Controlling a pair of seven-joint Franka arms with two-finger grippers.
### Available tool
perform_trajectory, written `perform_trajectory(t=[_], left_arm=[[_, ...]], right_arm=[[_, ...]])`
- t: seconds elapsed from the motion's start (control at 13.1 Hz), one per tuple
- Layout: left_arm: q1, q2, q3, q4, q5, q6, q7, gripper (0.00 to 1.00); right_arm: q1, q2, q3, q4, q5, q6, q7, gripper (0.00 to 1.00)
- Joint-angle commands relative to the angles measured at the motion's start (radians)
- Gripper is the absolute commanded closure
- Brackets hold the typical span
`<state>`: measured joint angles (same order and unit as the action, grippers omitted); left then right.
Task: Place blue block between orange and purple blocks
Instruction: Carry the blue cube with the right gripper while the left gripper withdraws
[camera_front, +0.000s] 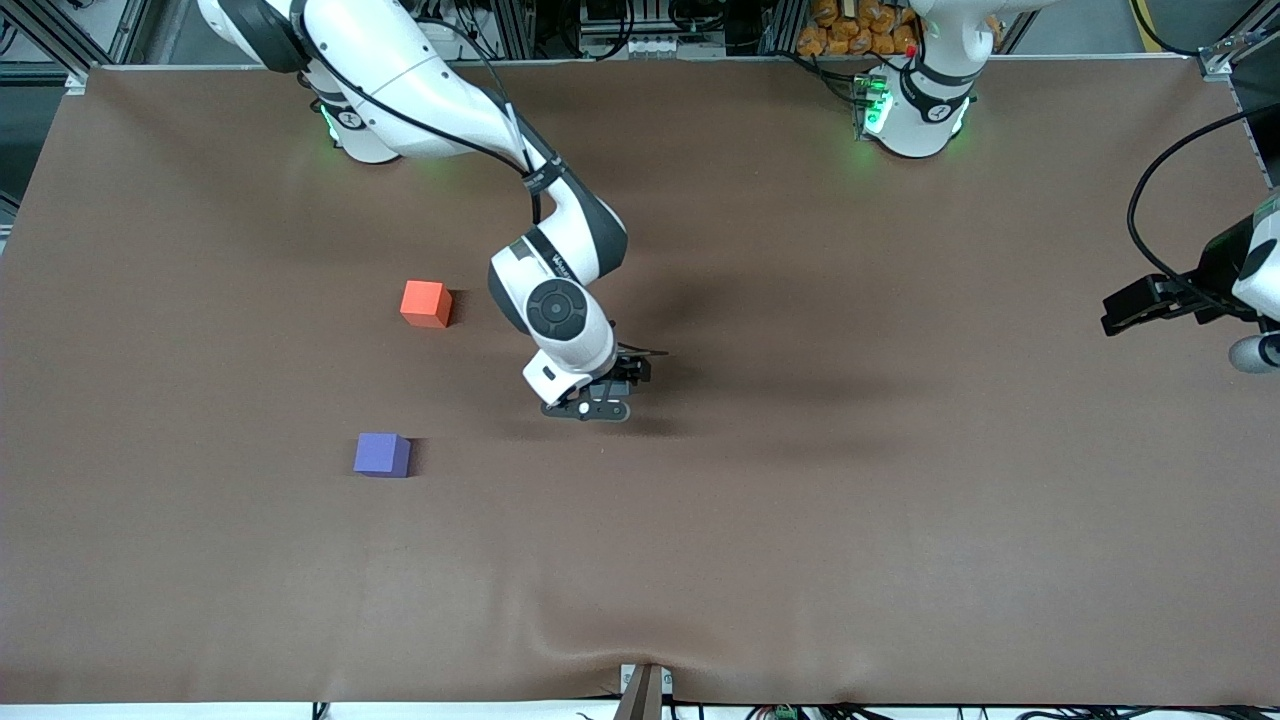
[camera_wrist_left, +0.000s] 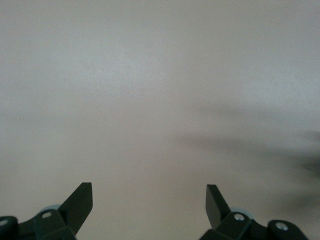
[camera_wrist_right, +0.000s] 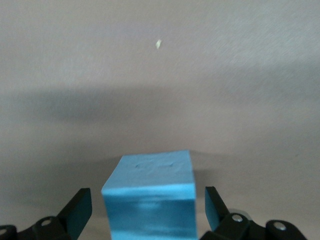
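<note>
The blue block (camera_wrist_right: 150, 197) shows clearly only in the right wrist view. It stands between the two fingers of my right gripper (camera_wrist_right: 148, 200), which is open, with a small gap on each side. In the front view the right gripper (camera_front: 598, 398) is low over the middle of the table and hides most of the block. The orange block (camera_front: 425, 303) lies toward the right arm's end. The purple block (camera_front: 382, 455) lies nearer the front camera than the orange one. My left gripper (camera_wrist_left: 149, 192) is open and empty; it waits at the left arm's end (camera_front: 1120, 308).
The brown table cloth (camera_front: 800, 500) covers the whole table. A small pale speck (camera_wrist_right: 158, 44) lies on the cloth ahead of the right gripper. The left arm's cable (camera_front: 1150, 200) loops above the table edge.
</note>
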<state>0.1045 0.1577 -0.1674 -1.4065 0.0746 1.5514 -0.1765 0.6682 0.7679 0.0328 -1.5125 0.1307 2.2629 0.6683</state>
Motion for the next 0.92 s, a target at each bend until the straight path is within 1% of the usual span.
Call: perform_trajectory(t=[0.0, 0.08, 0.15, 0.23, 0.31, 0.38, 0.46, 0.61, 0.76, 0.84], left_arm=[[0.017, -0.067, -0.011, -0.067, -0.018, 0.001, -0.003, 0.00], [0.015, -0.075, -0.011, -0.072, -0.018, 0.001, -0.005, 0.00], [0.017, -0.084, -0.011, -0.078, -0.019, 0.001, -0.005, 0.00], [0.017, -0.092, -0.011, -0.084, -0.025, 0.001, -0.005, 0.00], [0.017, -0.095, -0.011, -0.089, -0.036, 0.001, -0.005, 0.00], [0.017, -0.096, -0.011, -0.089, -0.041, 0.001, -0.003, 0.00], [0.015, -0.096, -0.011, -0.089, -0.041, 0.001, -0.003, 0.00], [0.011, -0.095, -0.012, -0.089, -0.048, 0.001, 0.011, 0.00], [0.009, -0.096, -0.014, -0.089, -0.050, -0.001, 0.020, 0.00], [0.008, -0.098, -0.015, -0.088, -0.050, -0.002, 0.022, 0.00]], right_arm=[[0.016, 0.011, -0.004, 0.012, 0.001, 0.003, -0.001, 0.44], [0.014, 0.010, -0.004, 0.011, 0.001, 0.001, -0.001, 0.67], [0.008, 0.007, -0.004, 0.003, 0.001, 0.001, -0.001, 0.79], [0.001, 0.002, -0.004, 0.000, 0.001, -0.002, -0.001, 0.83], [-0.009, -0.013, -0.005, -0.005, 0.001, -0.011, 0.001, 0.83], [-0.041, -0.051, -0.005, -0.035, 0.003, -0.020, 0.001, 0.84], [-0.096, -0.114, -0.001, -0.073, 0.003, -0.043, -0.010, 0.84], [-0.136, -0.237, -0.007, -0.144, 0.000, -0.132, -0.036, 0.84], [-0.179, -0.359, -0.008, -0.254, -0.013, -0.149, -0.042, 0.83], [-0.200, -0.402, -0.008, -0.312, -0.028, -0.149, -0.088, 0.82]])
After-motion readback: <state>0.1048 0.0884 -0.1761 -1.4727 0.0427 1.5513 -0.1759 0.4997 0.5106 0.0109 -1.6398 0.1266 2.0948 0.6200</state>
